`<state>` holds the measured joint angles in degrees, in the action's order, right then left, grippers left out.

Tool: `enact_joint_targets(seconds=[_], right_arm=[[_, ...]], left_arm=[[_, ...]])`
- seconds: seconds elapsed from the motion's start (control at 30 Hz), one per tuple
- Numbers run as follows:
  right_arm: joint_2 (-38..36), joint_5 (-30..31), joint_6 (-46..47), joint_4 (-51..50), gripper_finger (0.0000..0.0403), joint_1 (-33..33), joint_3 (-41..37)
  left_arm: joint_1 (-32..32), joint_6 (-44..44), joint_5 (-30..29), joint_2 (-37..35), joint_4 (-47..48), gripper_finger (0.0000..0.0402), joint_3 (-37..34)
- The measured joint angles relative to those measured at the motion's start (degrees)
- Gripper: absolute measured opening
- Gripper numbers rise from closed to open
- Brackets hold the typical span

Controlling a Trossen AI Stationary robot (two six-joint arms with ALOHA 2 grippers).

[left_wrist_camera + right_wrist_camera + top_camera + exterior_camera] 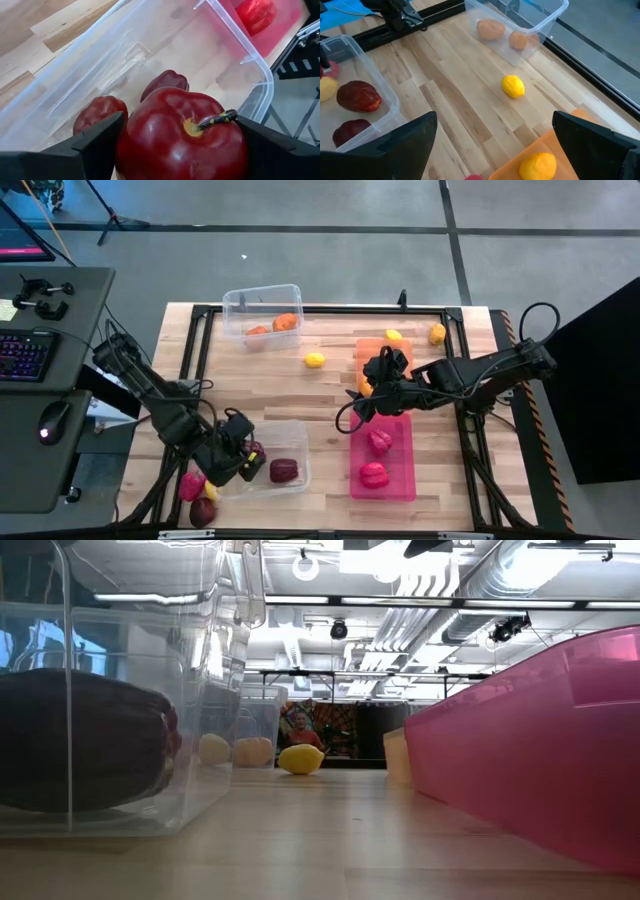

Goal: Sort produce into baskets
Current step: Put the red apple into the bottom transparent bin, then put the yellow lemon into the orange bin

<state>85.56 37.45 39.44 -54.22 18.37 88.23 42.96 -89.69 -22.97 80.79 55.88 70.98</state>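
No brand, label or legible writing shows on any piece. The left tool (pixel 243 461) hangs over the near clear bin (pixel 300 480), its fingers (pixel 95 142) pinching a dark red apple (pixel 182 135); two maroon pieces (pixel 100 111) lie in that bin below it. Beyond that bin along the table (pixel 260 390), the right tool (pixel 372 402) hovers spread wide, nothing between its fingers, at the orange bin (pixel 372 346) just above the pink bin (pixel 400 480), which holds two pink-red pieces (pixel 379 441). A yellow lemon (pixel 315 360) lies loose between the far clear bin (pixel 236 305) and the orange bin.

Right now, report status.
Left claw around dark red apple over clear bin. Right claw open, empty, above orange bin. Nothing blocking.
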Motion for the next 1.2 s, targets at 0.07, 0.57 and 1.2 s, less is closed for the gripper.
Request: enact_joint_targets(seconds=[0.07,0.57,1.2], right_arm=[[0.0,0.0,0.1,0.0,0.0385,0.0,0.0],[-2.1,-1.2,-0.8,-0.2,0.0385,0.2,0.0],[-6.6,-0.1,6.0,-7.9,0.0385,3.6,0.0]], left_arm=[[-1.0,1.5,1.7,0.0,0.0,0.0341,0.0],[-9.8,16.9,6.0,-6.2,0.0,0.0399,0.0],[-2.8,12.4,2.2,-8.3,0.5,0.0399,0.1]])
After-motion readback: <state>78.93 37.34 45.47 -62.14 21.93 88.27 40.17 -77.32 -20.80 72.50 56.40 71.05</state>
